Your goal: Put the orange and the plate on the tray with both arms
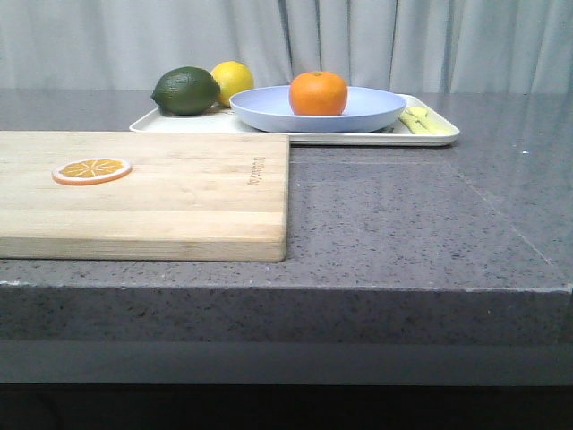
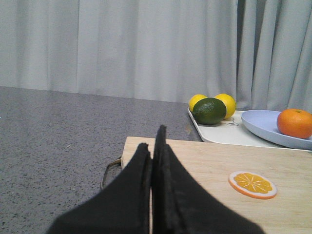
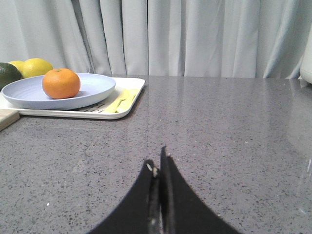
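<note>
The orange (image 1: 318,93) sits in the pale lavender-blue plate (image 1: 358,118), and the plate rests on the cream-white tray (image 1: 439,136) at the back of the table. Both show in the left wrist view, orange (image 2: 294,123) and plate (image 2: 263,127), and in the right wrist view, orange (image 3: 61,83), plate (image 3: 95,90), tray (image 3: 134,92). My left gripper (image 2: 152,146) is shut and empty over the wooden cutting board. My right gripper (image 3: 158,163) is shut and empty over the grey table, well short of the tray. Neither gripper shows in the front view.
A wooden cutting board (image 1: 179,193) lies front left with a flat orange slice (image 1: 91,169) on it. On the tray are a dark green avocado (image 1: 185,90), a yellow lemon (image 1: 233,80) and pale yellow pieces (image 1: 421,121). A white object (image 3: 306,58) stands far right.
</note>
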`<state>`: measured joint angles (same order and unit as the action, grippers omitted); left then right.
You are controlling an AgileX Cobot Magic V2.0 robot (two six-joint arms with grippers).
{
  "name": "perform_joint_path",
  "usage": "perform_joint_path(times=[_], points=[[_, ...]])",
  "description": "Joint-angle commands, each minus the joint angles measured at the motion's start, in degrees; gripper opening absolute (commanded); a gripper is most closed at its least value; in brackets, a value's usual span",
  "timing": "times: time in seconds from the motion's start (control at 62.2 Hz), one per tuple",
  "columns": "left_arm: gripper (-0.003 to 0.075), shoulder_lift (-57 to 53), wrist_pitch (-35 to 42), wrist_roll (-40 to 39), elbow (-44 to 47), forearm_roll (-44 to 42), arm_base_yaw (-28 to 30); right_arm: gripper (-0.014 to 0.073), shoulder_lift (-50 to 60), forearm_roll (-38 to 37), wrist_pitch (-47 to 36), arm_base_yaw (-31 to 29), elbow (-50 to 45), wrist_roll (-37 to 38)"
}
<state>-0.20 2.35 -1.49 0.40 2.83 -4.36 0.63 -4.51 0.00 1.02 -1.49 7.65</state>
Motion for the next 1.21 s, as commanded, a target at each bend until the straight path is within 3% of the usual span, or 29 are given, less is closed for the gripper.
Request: perform_joint_path(times=[0.0, 0.45, 1.19], points=[[-0.0020, -1.07, 4.47, -0.54, 1.56, 0.37, 0.10, -0.0067, 1.07, 1.79, -5.01, -1.88, 1.36, 0.22], [-0.0020, -1.07, 4.47, -0.54, 1.56, 0.37, 0.10, -0.0067, 1.07, 2.51, -3.12, -3.44, 1.36, -3.24], [-0.0020, -1.07, 4.47, -0.54, 1.56, 0.37, 0.10, -0.0067, 1.07, 2.62, -5.08, -3.34, 1.36, -1.45]])
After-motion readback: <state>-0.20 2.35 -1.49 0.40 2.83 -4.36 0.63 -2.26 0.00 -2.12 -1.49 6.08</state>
